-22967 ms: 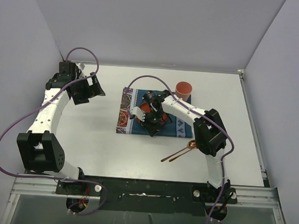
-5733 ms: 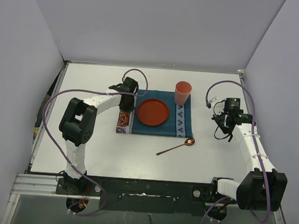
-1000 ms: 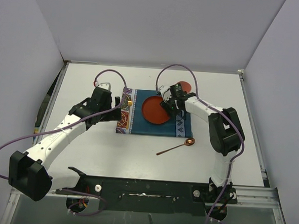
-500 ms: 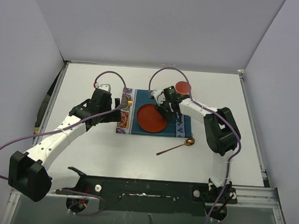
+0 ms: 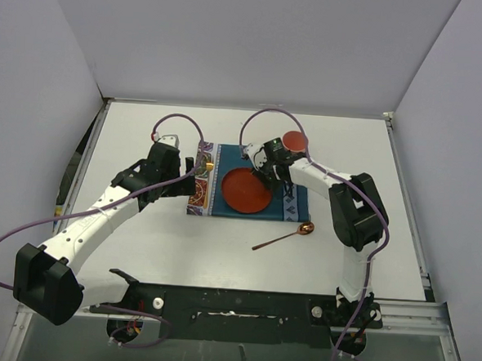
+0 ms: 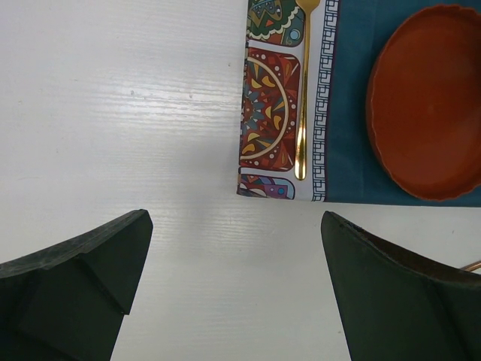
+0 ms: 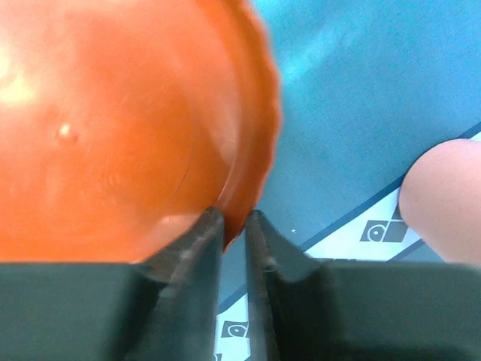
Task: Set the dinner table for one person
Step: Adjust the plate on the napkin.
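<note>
Top external: fixed high, behind arm bases at 6 o'clock, looking down on whole dinner table (image 5: 204,252), far off. Left wrist: mid height, facing straight down; placemat (image 6: 346,150) and red plate (image 6: 425,105) toward 1 o'clock. Right wrist: very near, blurred, probably low along same plate's rim, plate toward 10 o'clock. Shared across all three: plate, placemat.

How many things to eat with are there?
2. A gold one lies on the placemat's patterned left end; a copper spoon lies on the table by the placemat's near right corner. More could be hidden.
</note>
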Tool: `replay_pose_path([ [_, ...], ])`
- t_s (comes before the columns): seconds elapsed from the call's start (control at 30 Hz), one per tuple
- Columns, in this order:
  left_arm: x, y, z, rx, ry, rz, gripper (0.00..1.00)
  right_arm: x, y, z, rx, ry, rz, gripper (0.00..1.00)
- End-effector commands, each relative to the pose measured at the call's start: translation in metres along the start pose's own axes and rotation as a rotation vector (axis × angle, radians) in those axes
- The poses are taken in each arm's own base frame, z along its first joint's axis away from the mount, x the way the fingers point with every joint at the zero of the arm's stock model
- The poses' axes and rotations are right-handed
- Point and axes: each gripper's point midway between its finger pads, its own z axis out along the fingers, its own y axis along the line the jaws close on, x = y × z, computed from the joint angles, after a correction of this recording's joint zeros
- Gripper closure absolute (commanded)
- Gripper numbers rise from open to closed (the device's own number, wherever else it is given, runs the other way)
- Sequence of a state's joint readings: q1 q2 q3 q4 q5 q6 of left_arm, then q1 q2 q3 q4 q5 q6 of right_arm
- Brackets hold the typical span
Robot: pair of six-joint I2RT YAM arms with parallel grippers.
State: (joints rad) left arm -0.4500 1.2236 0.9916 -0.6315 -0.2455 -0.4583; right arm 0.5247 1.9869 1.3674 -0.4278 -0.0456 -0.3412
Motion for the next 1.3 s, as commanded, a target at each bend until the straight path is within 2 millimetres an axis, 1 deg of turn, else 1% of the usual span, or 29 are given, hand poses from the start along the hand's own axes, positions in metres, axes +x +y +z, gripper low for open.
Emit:
replay_pose_path([
  [0.0,-0.019,-0.009,-0.003,0.046,-0.067,-0.015,0.02,-0.036,-0.020,-0.019,0.061,-0.081,-0.016,0.98],
  [0.03,-0.017,-0.008,-0.003,0.045,-0.063,-0.016,0.02,-0.040,-0.021,-0.019,0.058,-0.082,-0.017,1.00],
  [0.17,-0.014,-0.008,-0.001,0.046,-0.057,-0.019,0.02,-0.054,-0.025,-0.021,0.050,-0.095,-0.023,1.00],
  [0.3,-0.015,-0.007,-0.003,0.047,-0.063,-0.021,0.02,-0.069,-0.034,-0.026,0.078,-0.128,-0.033,1.00],
  [0.43,-0.013,-0.004,-0.003,0.044,-0.061,-0.024,0.02,-0.077,-0.039,-0.022,0.084,-0.129,-0.041,1.00],
  [0.63,-0.004,0.000,-0.003,0.041,-0.043,-0.031,0.02,-0.077,-0.045,-0.009,0.099,-0.125,-0.058,1.00],
  [0.77,-0.001,0.003,-0.004,0.036,-0.038,-0.034,0.02,-0.081,-0.048,-0.002,0.105,-0.124,-0.071,1.00],
  [0.93,0.002,0.006,-0.003,0.026,-0.032,-0.037,0.02,-0.084,-0.050,0.000,0.112,-0.130,-0.077,1.00],
  [1.13,0.004,0.007,0.000,0.026,-0.024,-0.038,0.02,-0.087,-0.058,0.003,0.134,-0.129,-0.094,1.00],
  [1.27,0.004,0.006,0.002,0.028,-0.019,-0.039,0.02,-0.088,-0.057,0.005,0.123,-0.128,-0.095,1.00],
])
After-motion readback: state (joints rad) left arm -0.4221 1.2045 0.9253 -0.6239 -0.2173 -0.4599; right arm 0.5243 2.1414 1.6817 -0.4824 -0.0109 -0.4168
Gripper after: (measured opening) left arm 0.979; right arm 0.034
